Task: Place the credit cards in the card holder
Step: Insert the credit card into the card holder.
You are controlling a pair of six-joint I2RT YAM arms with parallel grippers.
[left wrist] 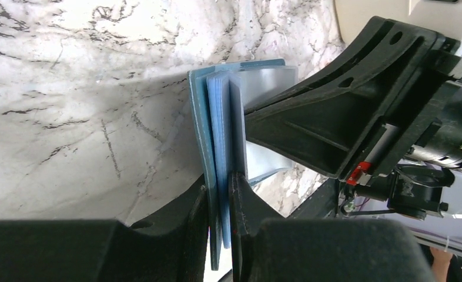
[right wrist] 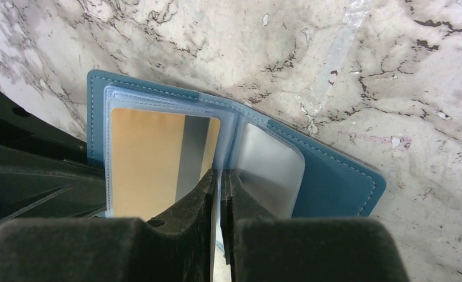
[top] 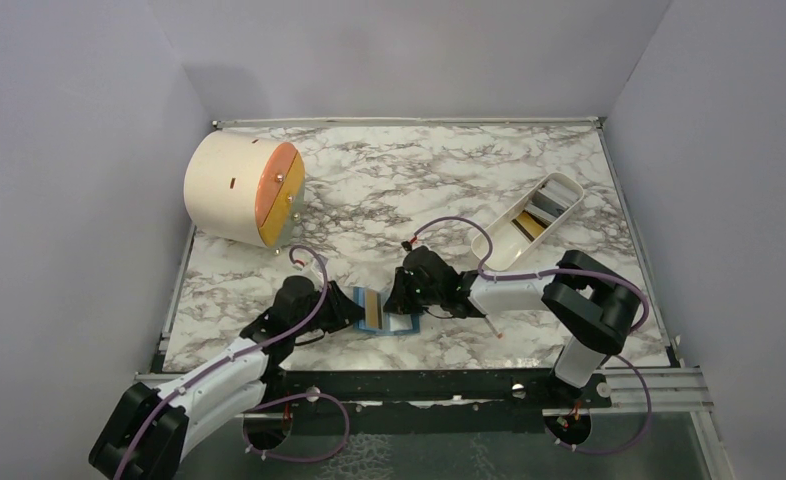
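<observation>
1. Card holder: teal-blue folding wallet, lying opened on the marble table near the front edge, directly between the two grippers. The inside is lighter blue and fitted with clear plastic sleeves. White stitching runs round the cover.
2. Gold card: gold-yellow with a dark stripe, seated inside the clear sleeve on the holder's left half as the right wrist camera sees it. The stripe lies toward the fold. From above it reads as a gold band in the open holder.
3. Sleeve on the other half: shows a grey-silver sheen. Whether it holds a card or is a bare pocket cannot be told.
4. Left gripper: jaws closed on the holder's outer edge, one finger on either side, pinching the teal cover together with the stack of sleeves.
5. Right gripper: jaws almost together, nipping one thin clear sleeve leaf at the holder's middle, between the gold card and the grey-silver sleeve. Its black body sits just beside the left gripper's fingers.
6. White tray: oblong, set diagonally at the right rear of the table, well apart from the holder.
7. Loose cards: one gold, others grey, lying overlapped inside the tray.
8. Cream drum: cylinder on its side at the left rear, with an orange-and-yellow round face carrying small knobs.
</observation>
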